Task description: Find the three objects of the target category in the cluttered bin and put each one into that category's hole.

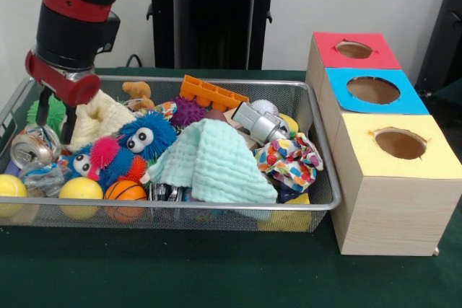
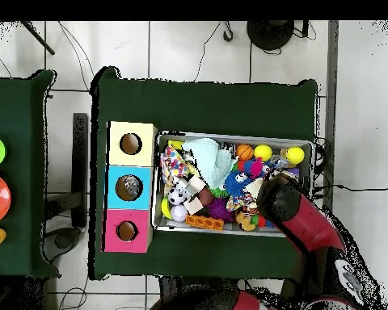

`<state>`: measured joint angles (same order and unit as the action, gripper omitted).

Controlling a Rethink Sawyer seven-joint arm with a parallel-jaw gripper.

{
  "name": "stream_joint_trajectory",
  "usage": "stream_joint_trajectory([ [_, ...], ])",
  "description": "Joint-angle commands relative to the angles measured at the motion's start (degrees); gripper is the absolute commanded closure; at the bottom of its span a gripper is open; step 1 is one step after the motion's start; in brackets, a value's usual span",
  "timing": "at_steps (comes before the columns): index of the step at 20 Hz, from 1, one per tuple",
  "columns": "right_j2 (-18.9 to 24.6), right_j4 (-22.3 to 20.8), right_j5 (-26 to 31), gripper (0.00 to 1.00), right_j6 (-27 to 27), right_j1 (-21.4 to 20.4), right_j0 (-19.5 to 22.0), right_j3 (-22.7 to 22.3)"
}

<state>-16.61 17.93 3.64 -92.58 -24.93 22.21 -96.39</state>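
Cloth [image 1: 216, 279], dark green, covers the table under a wire bin [image 1: 317, 142] full of toys. Beside the bin stand three wooden boxes in a row, each with a round hole on top: a red box [image 1: 332, 59], a blue box [image 1: 339, 99] and a yellow box [image 1: 433, 164]. Behind the table is a pale wall. From above, the floor [image 2: 173, 48] is white tile with thin cables on it, and a second green table [image 2: 23, 242] stands apart with bright round things on it. The gripper [image 1: 59, 117] is down in one end of the bin, next to a cream knit cloth [image 1: 97, 120]. Its fingers stand wide open. In the bin lie a mint cloth [image 1: 213, 164], a fuzzy blue toy [image 1: 144, 138], yellow balls [image 1: 79, 189] and a small basketball [image 1: 124, 190].
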Motion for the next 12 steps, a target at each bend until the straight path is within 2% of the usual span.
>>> stream_joint_trajectory([
  [1, 5.91, 3.09, -2.13, 0.00, -14.48, 3.43, 0.90, 0.13],
  [5, 4.80, 3.37, 2.27, 0.00, -12.92, 4.38, 1.19, 3.12],
  [9, 6.02, 2.90, 2.51, 0.00, -10.93, 6.81, 3.31, 5.97],
  [12, 8.48, 2.26, 0.12, 0.00, -10.61, 9.30, 5.19, 7.23],
])
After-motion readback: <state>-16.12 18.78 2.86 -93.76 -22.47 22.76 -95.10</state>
